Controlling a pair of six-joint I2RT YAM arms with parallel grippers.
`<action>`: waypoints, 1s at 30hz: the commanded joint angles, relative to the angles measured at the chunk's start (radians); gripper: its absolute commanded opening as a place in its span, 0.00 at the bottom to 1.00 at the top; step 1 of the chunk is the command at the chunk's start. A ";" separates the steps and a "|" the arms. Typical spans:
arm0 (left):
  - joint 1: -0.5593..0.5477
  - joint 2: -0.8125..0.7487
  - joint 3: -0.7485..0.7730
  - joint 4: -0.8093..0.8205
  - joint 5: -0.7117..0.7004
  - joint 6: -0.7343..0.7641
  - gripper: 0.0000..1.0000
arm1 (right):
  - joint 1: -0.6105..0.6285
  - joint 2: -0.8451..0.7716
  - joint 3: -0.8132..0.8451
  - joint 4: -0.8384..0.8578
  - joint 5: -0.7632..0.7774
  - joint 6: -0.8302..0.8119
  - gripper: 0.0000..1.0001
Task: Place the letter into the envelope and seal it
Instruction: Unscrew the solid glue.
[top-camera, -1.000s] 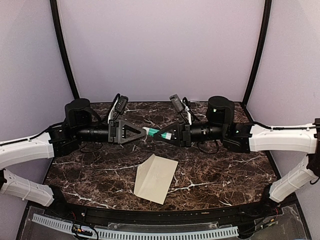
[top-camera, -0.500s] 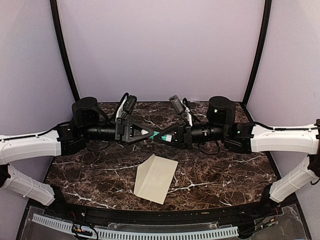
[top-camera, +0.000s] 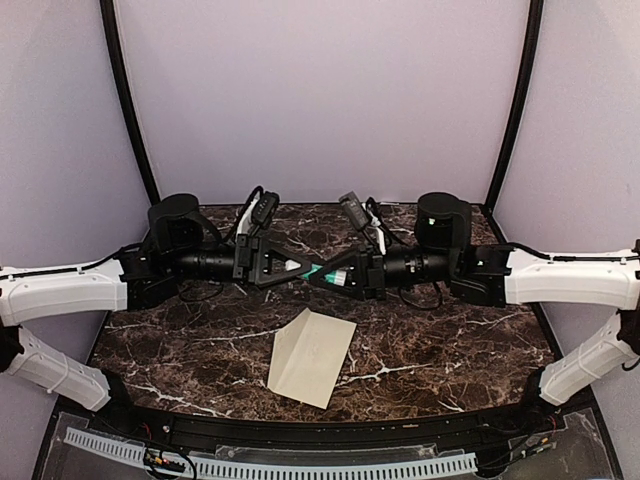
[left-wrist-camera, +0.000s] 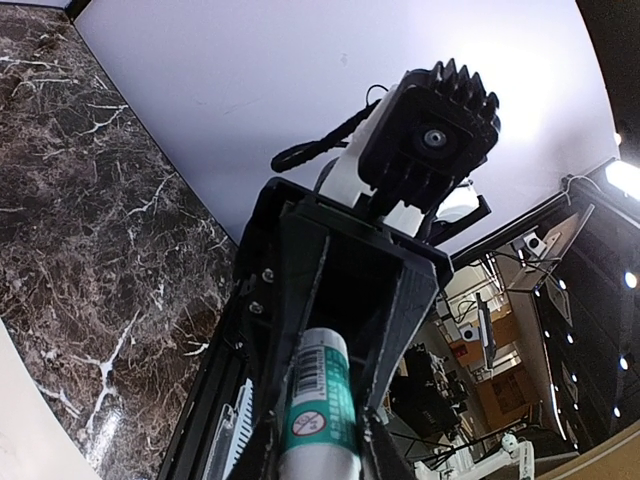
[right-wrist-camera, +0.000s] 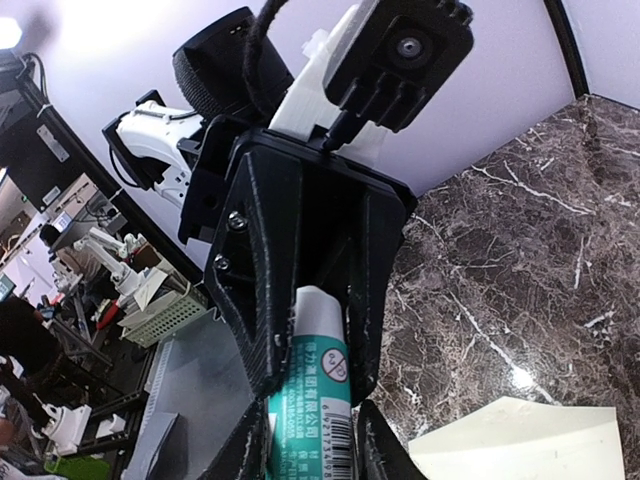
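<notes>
Glue stick (right-wrist-camera: 310, 395) is what both arms have between them: it hangs in the centre of the top view, above the marble table (top-camera: 450, 340), its long axis running left to right in line with the 2 wrists. From my seat the left gripper (top-camera: 303, 267) has its jaws drawn in narrow on one end of the tube. The right gripper (top-camera: 320, 272) has its jaws flanking the printed end closely, seemingly in contact (I cannot tell how firmly). The envelope (top-camera: 312, 357) lies flat toward the lower centre of the frame, below the meeting point and well apart from both sets of jaws. Its long axis leans from upper right to lower left, roughly square to the tube. I see no separate printed sheet, so I judge the letter is already inside, though I cannot confirm it. Neither arm is clearly nearer, so whichever keeps the tube must swing it down toward the flap.
</notes>
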 joint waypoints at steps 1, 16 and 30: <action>-0.012 -0.018 0.000 0.063 -0.007 -0.003 0.00 | 0.006 -0.016 0.031 0.038 0.025 -0.014 0.42; 0.006 -0.099 -0.097 0.167 -0.158 -0.060 0.00 | -0.022 -0.131 -0.146 0.304 0.019 0.125 0.60; 0.008 -0.096 -0.119 0.213 -0.114 -0.078 0.00 | -0.023 -0.111 -0.145 0.305 0.012 0.152 0.46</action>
